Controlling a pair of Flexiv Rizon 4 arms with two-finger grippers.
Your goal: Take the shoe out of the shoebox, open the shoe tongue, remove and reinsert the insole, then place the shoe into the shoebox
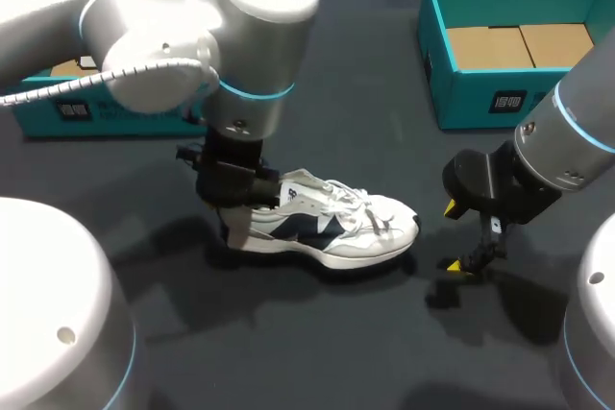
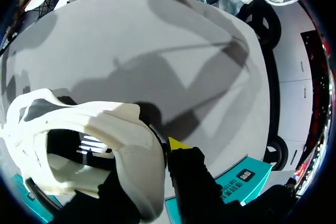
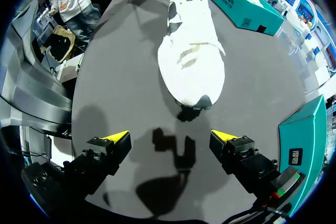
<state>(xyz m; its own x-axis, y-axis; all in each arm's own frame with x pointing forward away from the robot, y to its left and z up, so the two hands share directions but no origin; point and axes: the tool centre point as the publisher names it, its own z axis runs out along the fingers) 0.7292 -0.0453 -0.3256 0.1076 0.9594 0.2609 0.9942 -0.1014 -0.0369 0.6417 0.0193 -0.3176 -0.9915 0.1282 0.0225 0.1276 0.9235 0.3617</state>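
The shoe is held a little above the dark counter, sole down, a white trainer with navy patches. My left pincer is at the shoe's heel, clamped on the heel wall: one finger goes down inside the collar and the other, with its yellow tip showing, presses against the outside. My right pincer hangs just past the shoe's toe with its fingers spread wide and nothing between them — its shadow falls on the counter right in front of the toe. One teal shoebox stands open beyond the shoe on the toe side, well apart from it, with brown card lying in its bottom. A second teal box sits beyond the shoe's heel, mostly hidden behind my left arm
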